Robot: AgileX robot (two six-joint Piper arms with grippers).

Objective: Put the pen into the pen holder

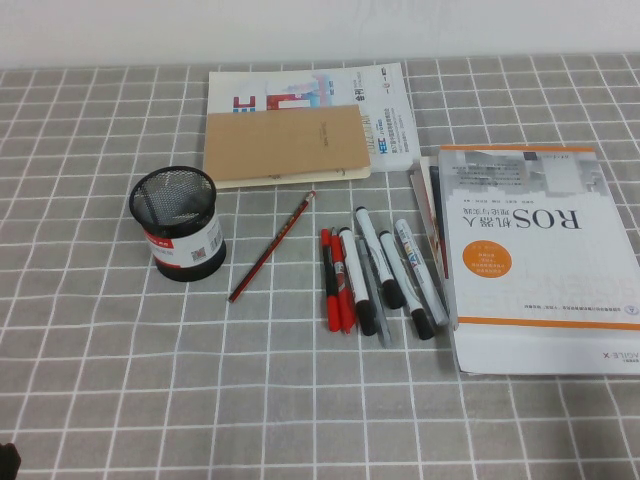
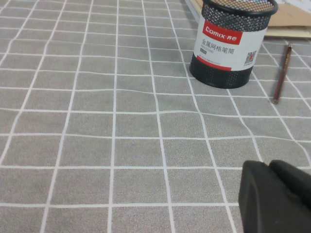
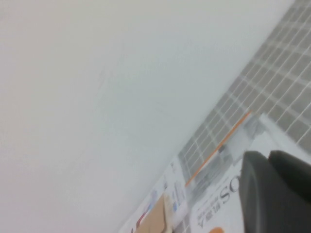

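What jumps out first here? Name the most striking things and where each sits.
The black mesh pen holder with its red-and-white label stands alone on the robot's left. A row of markers, the white-barrelled pen among them, lies mid-table beside a big white ROS book on the right. Each end effector shows only in its own wrist view: left low over the cloth, right raised in front of the book.

White black-capped pen (image 1: 354, 280) lies flat, well apart from upright mesh pen holder (image 1: 177, 223).
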